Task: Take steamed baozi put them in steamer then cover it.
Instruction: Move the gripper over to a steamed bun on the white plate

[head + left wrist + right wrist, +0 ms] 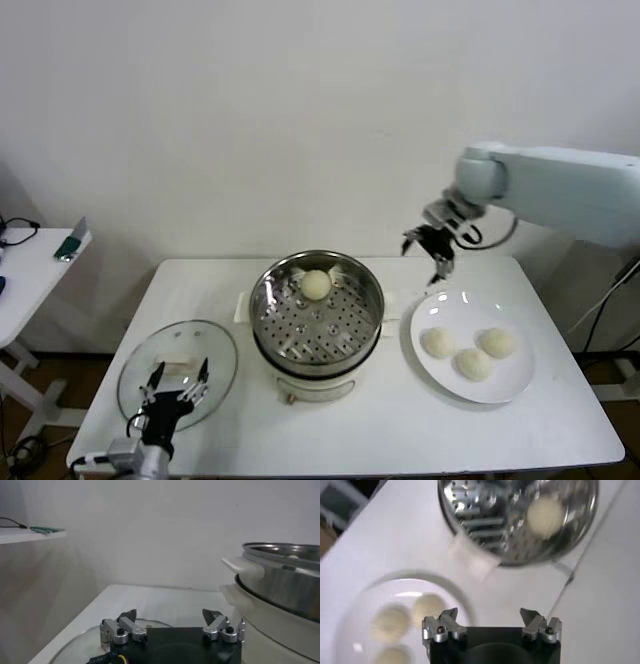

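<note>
Hovering empty, jaws spread wide, the right gripper [432, 247] hangs in the upper right of the head view, above the table's far edge between the steamer [316, 312] and the white plate [472, 345]. Nothing held. Judged position: between a drop and the next pick. One baozi in the steamer [316, 284] lies at the basket's far side, left of and below the claw. Three baozi on the plate [468, 352] sit clustered lower right, directly below the claw. Left gripper [178, 385], also wide and empty, waits lower left over the cover [215, 345], which lies flat on the table [380, 430] beside the steamer, probably staged for lidding once the basket is loaded.
</note>
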